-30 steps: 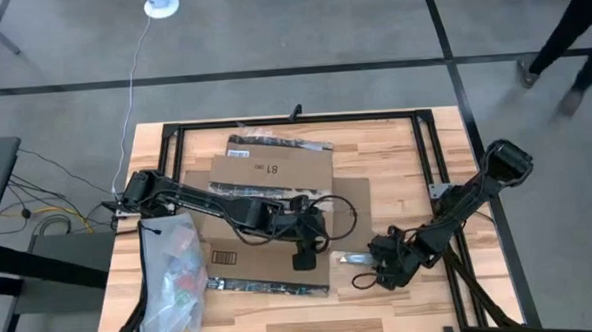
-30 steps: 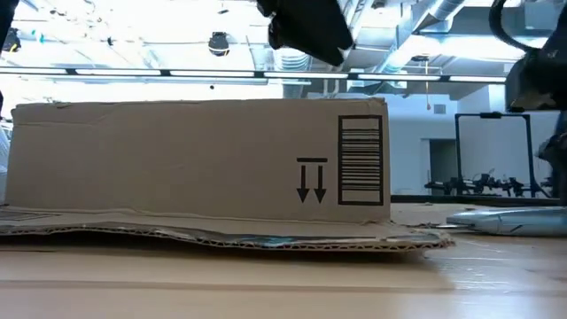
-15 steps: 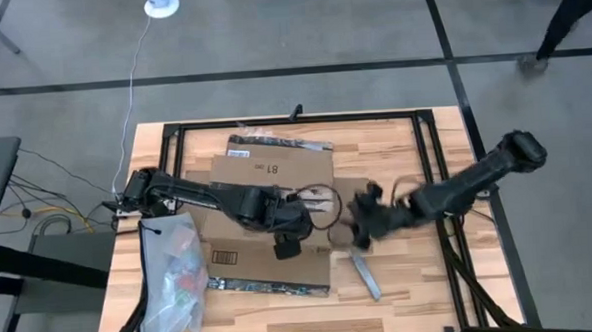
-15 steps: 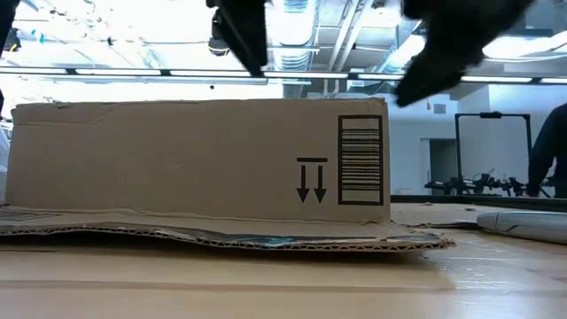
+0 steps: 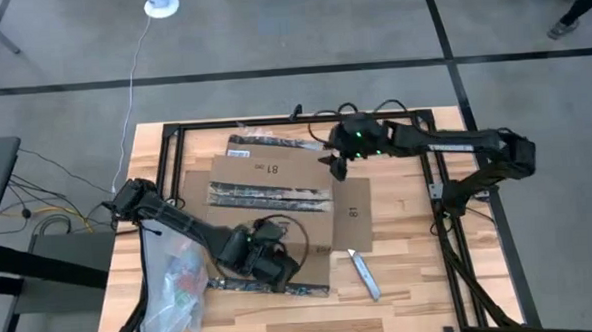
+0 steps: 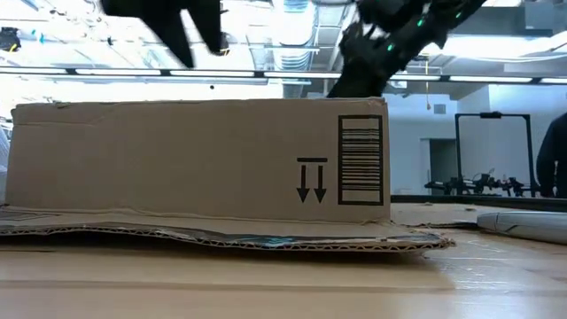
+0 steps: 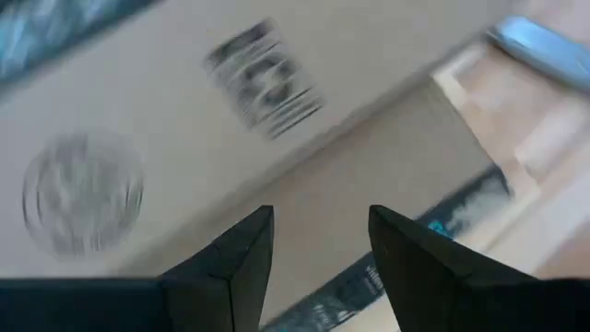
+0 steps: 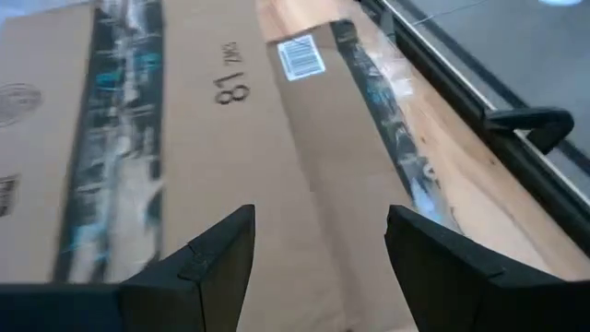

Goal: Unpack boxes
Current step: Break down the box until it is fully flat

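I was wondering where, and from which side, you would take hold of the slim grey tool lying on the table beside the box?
Grip the slim grey tool mid-length, across its narrow width, coming straight down from above. It lies flat on the table beside the box, slanted, so probably only its long sides offer purchase.

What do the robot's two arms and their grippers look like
Both arms are dark, nearly black, jointed segments. The right gripper has small green lights glowing on its wrist and a black cable looping along the arm. The left gripper is matte black too. Each wrist view shows two dark, wedge-shaped fingers.
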You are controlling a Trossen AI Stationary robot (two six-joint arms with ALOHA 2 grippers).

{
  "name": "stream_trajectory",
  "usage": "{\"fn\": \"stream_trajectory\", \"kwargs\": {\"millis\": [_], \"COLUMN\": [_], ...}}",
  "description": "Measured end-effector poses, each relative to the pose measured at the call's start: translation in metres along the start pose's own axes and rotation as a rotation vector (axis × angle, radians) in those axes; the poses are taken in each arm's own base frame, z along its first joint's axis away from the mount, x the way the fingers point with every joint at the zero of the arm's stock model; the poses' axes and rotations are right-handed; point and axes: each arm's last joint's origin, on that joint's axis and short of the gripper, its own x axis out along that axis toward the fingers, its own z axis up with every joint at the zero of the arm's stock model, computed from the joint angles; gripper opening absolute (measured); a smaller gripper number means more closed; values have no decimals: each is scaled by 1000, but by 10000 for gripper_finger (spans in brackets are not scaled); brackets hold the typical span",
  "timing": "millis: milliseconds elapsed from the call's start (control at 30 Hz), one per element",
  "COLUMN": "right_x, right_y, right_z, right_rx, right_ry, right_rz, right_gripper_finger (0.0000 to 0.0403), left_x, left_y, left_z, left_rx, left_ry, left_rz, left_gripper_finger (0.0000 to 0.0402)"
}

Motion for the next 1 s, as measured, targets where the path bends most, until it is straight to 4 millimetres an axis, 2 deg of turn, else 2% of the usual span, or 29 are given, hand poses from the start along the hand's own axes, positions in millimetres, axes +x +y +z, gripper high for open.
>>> {"fn": "stream_trajectory", "kwargs": {"millis": [133, 233, 367, 567, 700, 833, 1000], "right_x": [20, 27, 29, 25, 21, 19, 19], "right_y": [4, 10, 12, 7, 10, 23, 52], "right_z": [-13, -19, -24, -32, -39, -42, -46], "right_rx": [-50, -75, -80, -18, 25, 27, 2], "right_ry": [97, 137, 195, 291, 368, 402, 416], "right_rz": [74, 92, 94, 55, 46, 59, 114], "right_gripper_finger": [223, 223, 223, 223, 224, 224, 224], "left_x": [14, 29, 49, 71, 81, 87, 88], "left_y": [3, 16, 35, 57, 68, 75, 75], "left_z": [-16, -13, 3, 46, 73, 87, 89], "left_rx": [-86, -53, 29, 185, 239, 273, 314], "left_ry": [17, 23, 39, 30, 12, 36, 38], "left_rz": [20, 113, 242, 352, 391, 394, 383], "left_gripper_finger": [164, 164, 164, 164, 164, 164, 164]}}
